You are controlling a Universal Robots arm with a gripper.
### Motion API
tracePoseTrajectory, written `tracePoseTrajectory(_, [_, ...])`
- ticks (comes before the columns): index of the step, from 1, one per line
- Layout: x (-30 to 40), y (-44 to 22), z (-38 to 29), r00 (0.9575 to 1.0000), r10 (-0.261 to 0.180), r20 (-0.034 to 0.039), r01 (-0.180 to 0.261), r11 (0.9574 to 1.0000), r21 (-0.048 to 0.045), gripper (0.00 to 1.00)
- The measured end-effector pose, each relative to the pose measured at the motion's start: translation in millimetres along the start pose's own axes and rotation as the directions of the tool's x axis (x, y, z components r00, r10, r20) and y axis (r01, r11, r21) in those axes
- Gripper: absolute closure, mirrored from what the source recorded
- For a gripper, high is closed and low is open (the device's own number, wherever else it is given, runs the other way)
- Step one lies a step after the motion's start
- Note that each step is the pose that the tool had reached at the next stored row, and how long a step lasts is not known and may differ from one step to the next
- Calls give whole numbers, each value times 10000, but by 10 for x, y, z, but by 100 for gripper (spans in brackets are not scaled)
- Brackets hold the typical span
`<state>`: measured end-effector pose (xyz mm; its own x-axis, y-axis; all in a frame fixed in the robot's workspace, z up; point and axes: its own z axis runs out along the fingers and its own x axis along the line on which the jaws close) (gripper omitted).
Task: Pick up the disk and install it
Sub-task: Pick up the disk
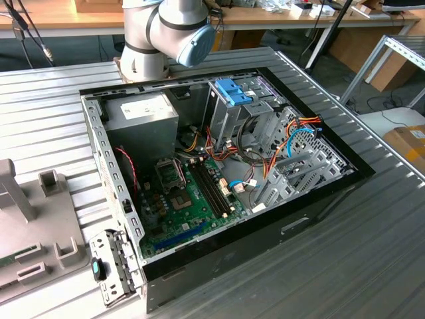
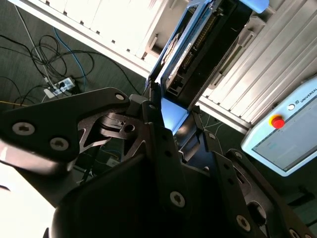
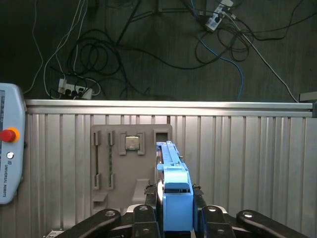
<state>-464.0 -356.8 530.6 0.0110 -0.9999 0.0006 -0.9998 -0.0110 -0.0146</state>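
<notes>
One disk [image 3: 174, 178] sits edge-on inside the gripper [image 3: 174, 210], clamped firmly between its fingers in the first wrist view, ribbed surface [image 3: 247, 163] behind.

A line of printed lettering runs down the pendant [image 3: 10, 148] face below its red button [image 3: 7, 135], legible in both wrist views. The power supply [image 1: 141, 114], at the far side of the case [image 1: 265, 239] toward the exterior view's left, carries a white label [image 1: 143, 106] whose print is too small to make out. The disk [image 2: 190, 42] shows edge-on in the second wrist view, and no print on it can be read.
</notes>
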Motion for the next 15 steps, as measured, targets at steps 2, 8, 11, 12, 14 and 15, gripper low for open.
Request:
tracePoseTrajectory(2, [0,0,0,10000,0,0,0,10000,0,63])
tracePoseTrajectory(8, [0,-1,-70,10000,1,0,-1,10000,0,63])
tracePoseTrajectory(11, [0,-1,-85,10000,0,1,0,10000,0,63])
tracePoseTrajectory(12, [0,-1,-88,10000,0,0,0,10000,0,63])
tracePoseTrajectory(14, [0,-1,-90,10000,0,0,0,10000,0,63])
tracePoseTrajectory(15, [0,-1,-91,10000,0,0,0,10000,0,63])
